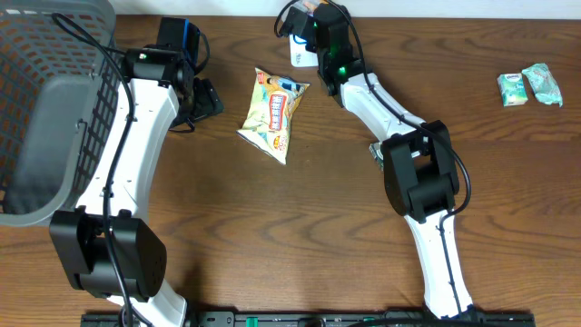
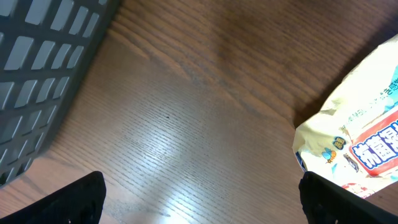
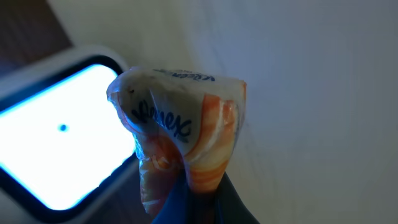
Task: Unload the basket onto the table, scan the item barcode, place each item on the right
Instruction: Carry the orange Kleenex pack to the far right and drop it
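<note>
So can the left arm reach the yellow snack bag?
Probably yes. The left gripper is open, the snack bag lies flat on the table just beside it, and nothing stands between them.

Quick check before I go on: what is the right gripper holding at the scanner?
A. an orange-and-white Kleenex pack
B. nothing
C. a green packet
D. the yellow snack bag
A: the right wrist view shows the Kleenex pack pinched in the right gripper next to the scanner with its lit window, while the yellow snack bag lies on the table.
</note>
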Robot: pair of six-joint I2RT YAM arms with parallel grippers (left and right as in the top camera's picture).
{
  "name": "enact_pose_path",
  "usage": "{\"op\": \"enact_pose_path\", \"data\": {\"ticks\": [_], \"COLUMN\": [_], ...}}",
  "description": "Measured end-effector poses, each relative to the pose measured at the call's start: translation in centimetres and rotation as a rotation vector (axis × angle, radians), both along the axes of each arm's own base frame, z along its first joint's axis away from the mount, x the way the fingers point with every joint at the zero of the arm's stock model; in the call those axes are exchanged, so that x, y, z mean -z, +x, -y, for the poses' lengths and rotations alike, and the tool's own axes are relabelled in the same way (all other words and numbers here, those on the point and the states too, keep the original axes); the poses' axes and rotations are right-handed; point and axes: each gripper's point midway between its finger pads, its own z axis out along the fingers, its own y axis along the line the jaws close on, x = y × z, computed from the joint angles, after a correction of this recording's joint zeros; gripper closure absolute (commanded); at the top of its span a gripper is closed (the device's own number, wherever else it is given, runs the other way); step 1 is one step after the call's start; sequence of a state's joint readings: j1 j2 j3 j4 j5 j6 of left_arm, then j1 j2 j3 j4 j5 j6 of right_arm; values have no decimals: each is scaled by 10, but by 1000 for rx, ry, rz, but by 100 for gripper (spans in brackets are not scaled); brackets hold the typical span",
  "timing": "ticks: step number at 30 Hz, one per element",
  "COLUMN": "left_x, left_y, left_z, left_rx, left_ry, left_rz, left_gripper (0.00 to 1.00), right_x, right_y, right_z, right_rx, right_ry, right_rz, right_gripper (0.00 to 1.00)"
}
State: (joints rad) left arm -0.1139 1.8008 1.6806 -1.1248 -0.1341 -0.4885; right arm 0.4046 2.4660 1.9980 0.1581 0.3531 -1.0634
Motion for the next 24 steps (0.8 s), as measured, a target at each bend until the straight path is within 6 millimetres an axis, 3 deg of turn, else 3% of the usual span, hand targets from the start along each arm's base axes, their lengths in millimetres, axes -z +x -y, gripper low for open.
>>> {"op": "enact_pose_path", "data": {"ticks": [5, 7, 9, 14, 16, 17, 18, 19, 24], "left_x": [0, 0, 0, 0, 0, 0, 0, 0, 0], "left_y": [0, 0, 0, 0, 0, 0, 0, 0, 0], "left_z": [0, 0, 0, 0, 0, 0, 0, 0, 0], "left_rx": [0, 0, 0, 0, 0, 0, 0, 0, 0], "left_ry": [0, 0, 0, 0, 0, 0, 0, 0, 0], "left_rz": [0, 0, 0, 0, -1, 0, 0, 1, 0], "left_gripper": [2, 2, 2, 2, 2, 2, 2, 2, 2], "right_x": [6, 20, 21, 19, 28, 32, 36, 40, 53], "right_y": [-4, -18, -27, -65, -86, -97, -107, -123, -157], "right_z": [38, 72, 104, 245, 301, 326, 348, 376, 419], "right_rx": [175, 276, 359, 701, 845, 910, 968, 1051, 1212], "right_ry": [-1, 1, 25, 112, 135, 150, 165, 191, 310], "right_rz": [-45, -173, -234, -376, -424, -443, -460, -477, -520], "right_gripper": [99, 99, 99, 99, 99, 83, 18, 1, 1]}}
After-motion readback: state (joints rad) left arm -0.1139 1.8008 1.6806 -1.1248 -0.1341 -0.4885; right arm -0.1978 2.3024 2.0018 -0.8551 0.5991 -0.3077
